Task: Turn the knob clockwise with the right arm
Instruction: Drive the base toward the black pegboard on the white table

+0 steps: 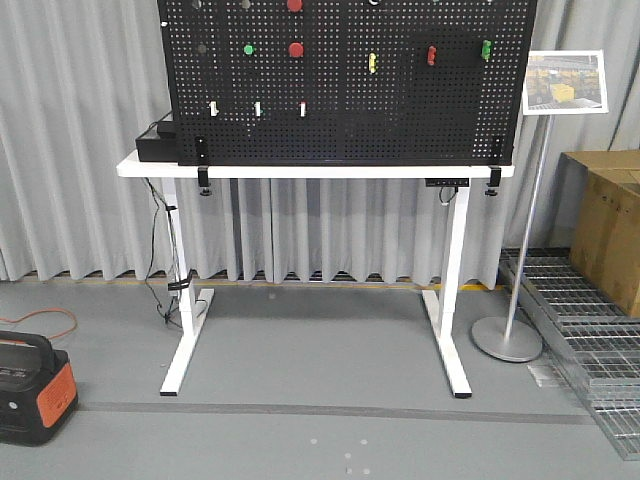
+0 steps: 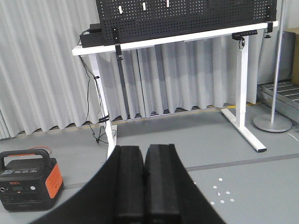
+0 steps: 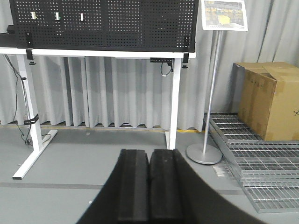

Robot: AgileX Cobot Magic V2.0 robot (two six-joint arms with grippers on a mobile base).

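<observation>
- Standing at the far left of the front view, an orange-and-black power station (image 1: 30, 385) was cut off by the frame's edge.
- A black box (image 1: 155, 143) sat on the left end of the white table (image 1: 300, 171), partly hidden behind the pegboard (image 1: 345, 110) that stood along the tabletop.
- The pegboard's top was cropped. One red round knob (image 1: 296, 49) showed whole in the board's upper left part, and a second red knob (image 1: 295, 4) was cut by the top edge. Which one the task meant could not be told.
- Counted on the board were three white switches (image 1: 257, 108) and one green button (image 1: 248, 48). There were also a yellow handle (image 1: 372, 62), a red handle (image 1: 431, 54) and a green handle (image 1: 486, 49), all too small to make out their shapes.
- A sign stand (image 1: 565, 82), a cardboard box (image 1: 605, 230) and metal grates (image 1: 575, 320) stood at the right.
- The left gripper (image 2: 144, 158) and right gripper (image 3: 149, 161) each had their pads pressed together, holding nothing, well apart from the board.
</observation>
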